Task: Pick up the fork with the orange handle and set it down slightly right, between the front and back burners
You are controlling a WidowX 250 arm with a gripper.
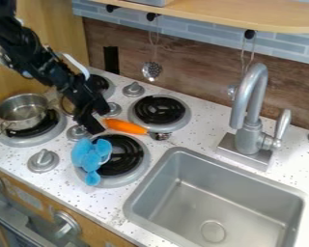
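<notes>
"Nearest the camera at the left, what?"

"Two oven knobs point(67, 225) on the wooden front. Above them, one metal pot point(23, 112) sits on the leftmost burner point(10, 140)."

"How many burners altogether?"

"Four, with four grey stove knobs point(43, 160) among them on the speckled table point(99, 200)."

"And the blue things?"

"One cluster of blue scoops point(91, 160), overlapping too much to count exactly, over the left part of the front-right burner point(141, 166)."

"The gripper point(92, 124)?"

"Just above the cluster, near the left end of one orange-handled utensil point(125, 127). I cannot tell whether its jaws are apart, together or clamped on anything."

"Further right?"

"One slotted ladle point(152, 71) hanging at the wall, then one sink point(279, 189) with one faucet point(250, 137) behind it."
</notes>
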